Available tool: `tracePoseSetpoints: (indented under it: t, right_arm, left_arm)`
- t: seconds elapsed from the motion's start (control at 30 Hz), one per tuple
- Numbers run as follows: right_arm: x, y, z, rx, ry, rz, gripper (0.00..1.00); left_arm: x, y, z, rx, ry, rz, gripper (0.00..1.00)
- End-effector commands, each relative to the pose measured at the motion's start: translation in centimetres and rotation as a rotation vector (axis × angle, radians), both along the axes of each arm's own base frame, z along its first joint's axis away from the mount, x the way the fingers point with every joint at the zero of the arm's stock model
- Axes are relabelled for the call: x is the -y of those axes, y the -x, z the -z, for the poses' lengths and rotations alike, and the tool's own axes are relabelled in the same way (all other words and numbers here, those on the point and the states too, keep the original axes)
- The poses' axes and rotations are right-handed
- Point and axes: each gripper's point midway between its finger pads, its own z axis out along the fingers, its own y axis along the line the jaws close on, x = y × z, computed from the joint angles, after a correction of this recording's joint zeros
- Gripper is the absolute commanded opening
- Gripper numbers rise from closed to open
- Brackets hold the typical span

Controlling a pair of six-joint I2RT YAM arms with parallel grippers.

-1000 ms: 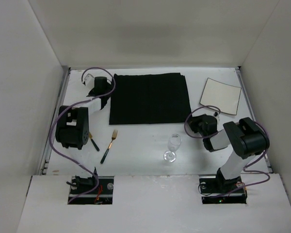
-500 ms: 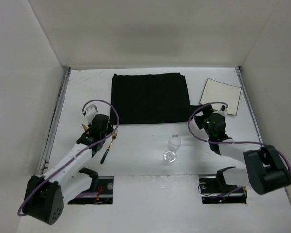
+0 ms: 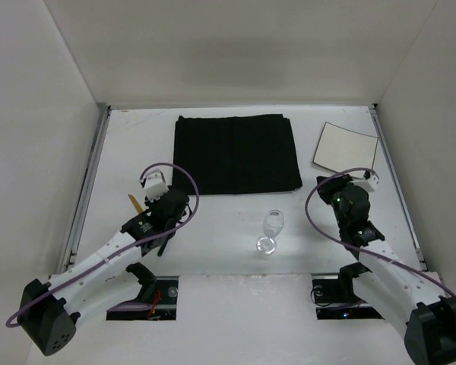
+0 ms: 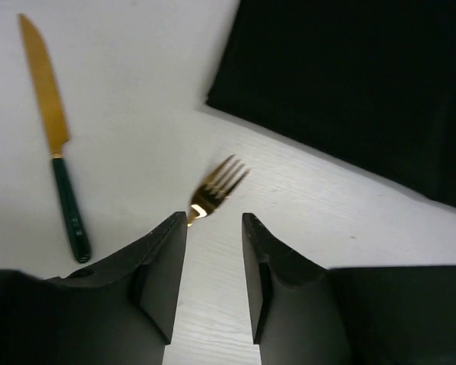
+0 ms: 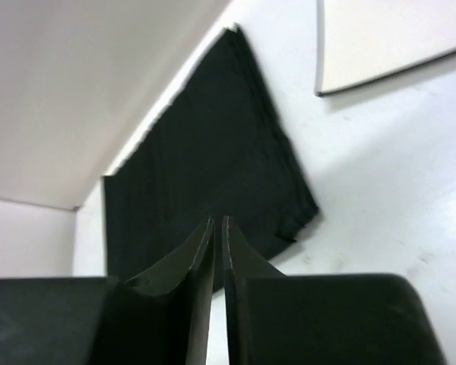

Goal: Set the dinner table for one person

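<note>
- Your left gripper (image 4: 213,225) hangs well above the table near the fork (image 4: 216,186), with the jaws partly open and the fork's neck below, by the left fingertip. It is a line-up for a pinch and nothing is held yet. The pads do not touch the metal.
- The fork tines point toward the black mat (image 4: 349,84), probably because the fork is meant to go beside it.
- The knife (image 4: 58,144) lies flat just left of the fork, blade away from you and green handle toward the gripper. It is apart from the fork and untouched.
- The dinner table (image 3: 220,255) is the white top under everything. The mat sits centre-far on it, and the cutlery is off the mat, near left.
- The wine glass (image 3: 272,223) stands near the mat's near edge, between the two arms.
- The square white plate (image 5: 387,42) rests at the far right, off the mat and not yet placed.
- Left arm pose: stretched forward from its base, with the wrist pitched down near the fork.
- Your right gripper (image 5: 218,228) has its fingers pressed almost together, with only a thin slit between them, and it holds nothing.
- Right arm pose: reached forward and raised off the table, aimed at the gap between mat and plate. It looks parked or staging for the plate.
</note>
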Motion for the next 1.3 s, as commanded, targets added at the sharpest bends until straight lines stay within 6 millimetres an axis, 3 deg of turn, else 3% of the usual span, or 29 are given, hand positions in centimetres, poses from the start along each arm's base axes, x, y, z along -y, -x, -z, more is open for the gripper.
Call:
tracePoseSetpoints:
  t: [0.0,0.2,0.3,0.4,0.5,0.7,0.9,1.27]
  right_arm:
    - [1.9,0.1,1.4,-0.086,0.077,0.049,0.13]
    - [6.0,-0.9,1.9,-0.124,0.057,0.153,0.20]
    - [8.9,-1.5,2.4,-0.145,0.036,0.225,0.37]
    - [11.8,-1.6,3.2,-0.156,0.001,0.303,0.63]
    - [14.3,-1.5,4.7,-0.187,-0.036,0.371,0.71]
    - [17.6,-3.3,6.8,-0.159,-0.138,0.424,0.69]
    - [18.5,-5.8,9.9,-0.187,-0.284,0.396,0.65]
    - [21.3,-7.0,10.8,-0.139,-0.343,0.499,0.52]
  left_arm:
    - [3.5,-2.5,-4.3,0.150,0.146,0.055,0.29]
    - [8.2,-3.8,-5.1,0.216,0.330,0.215,0.29]
    - [9.8,-4.3,-4.6,0.225,0.383,0.265,0.30]
    - [11.7,-4.6,-4.7,0.255,0.453,0.331,0.33]
    - [13.2,-4.2,-5.2,0.302,0.510,0.405,0.36]
    - [14.4,-3.3,-4.9,0.351,0.569,0.480,0.42]
    - [14.7,-2.4,-3.6,0.366,0.552,0.544,0.44]
    - [15.0,-2.0,-3.2,0.379,0.532,0.583,0.46]
